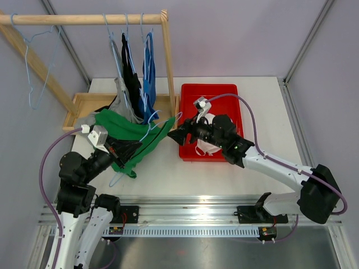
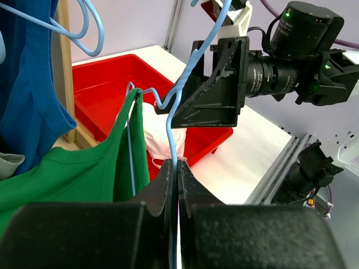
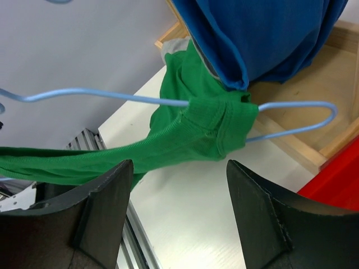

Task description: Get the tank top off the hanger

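One green tank top [image 1: 120, 131], one red bin [image 1: 221, 101]

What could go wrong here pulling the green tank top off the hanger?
1. The right gripper is open, facing the green tank top strap bunched on the hanger; closing may pinch the wire too.
2. The left gripper clamps only thin wire, so a pull could twist the hanger.
3. The blue top hangs just above the strap and might snag.

White table [image 1: 216, 180], lilac walls [image 1: 235, 39], wooden rack [image 1: 84, 19]
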Tool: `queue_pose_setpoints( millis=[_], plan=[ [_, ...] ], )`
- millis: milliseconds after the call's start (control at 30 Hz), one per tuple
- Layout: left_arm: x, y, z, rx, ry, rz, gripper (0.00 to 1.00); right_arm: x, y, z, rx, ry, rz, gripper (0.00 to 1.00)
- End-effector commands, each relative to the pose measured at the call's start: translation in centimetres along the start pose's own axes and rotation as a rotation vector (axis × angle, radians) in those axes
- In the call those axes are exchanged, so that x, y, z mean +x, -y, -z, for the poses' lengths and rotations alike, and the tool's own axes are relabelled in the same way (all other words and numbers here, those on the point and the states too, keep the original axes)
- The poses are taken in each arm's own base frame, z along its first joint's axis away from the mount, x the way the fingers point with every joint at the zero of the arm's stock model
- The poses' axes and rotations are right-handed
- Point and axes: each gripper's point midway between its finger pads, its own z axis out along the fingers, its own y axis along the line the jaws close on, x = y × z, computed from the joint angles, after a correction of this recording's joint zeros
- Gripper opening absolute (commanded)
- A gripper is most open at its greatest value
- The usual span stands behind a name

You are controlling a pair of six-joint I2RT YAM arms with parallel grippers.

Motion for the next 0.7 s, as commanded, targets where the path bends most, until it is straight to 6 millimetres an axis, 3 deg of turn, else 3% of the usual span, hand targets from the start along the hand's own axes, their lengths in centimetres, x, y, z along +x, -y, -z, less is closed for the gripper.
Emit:
queue_pose_setpoints(
  millis=[0, 400, 633, 667],
  plan=[
    [-1.5, 0.4, -0.2, 0.017, 0.054, -0.05, 0.0, -4.5, -1.9, -0.9, -0.043, 0.131, 0.03, 0.75],
    [-1.6, 0.4, -0.1, 0.016, 0.061, -0.053, 0.0, -3.0, -0.4, -3.6, -0.014, 0.094, 0.007, 0.65],
    [-1.6, 0.7, 0.0, 0.033, 0.062, -0.056, 0.0, -2.3, 0.7, -4.1, 0.029, 0.085, 0.016, 0.46],
    [-1.6, 0.7, 0.0, 0.032, 0.064, -0.056, 0.0, -2.3, 0.7, -4.3, 0.028, 0.081, 0.018, 0.38]
  ],
)
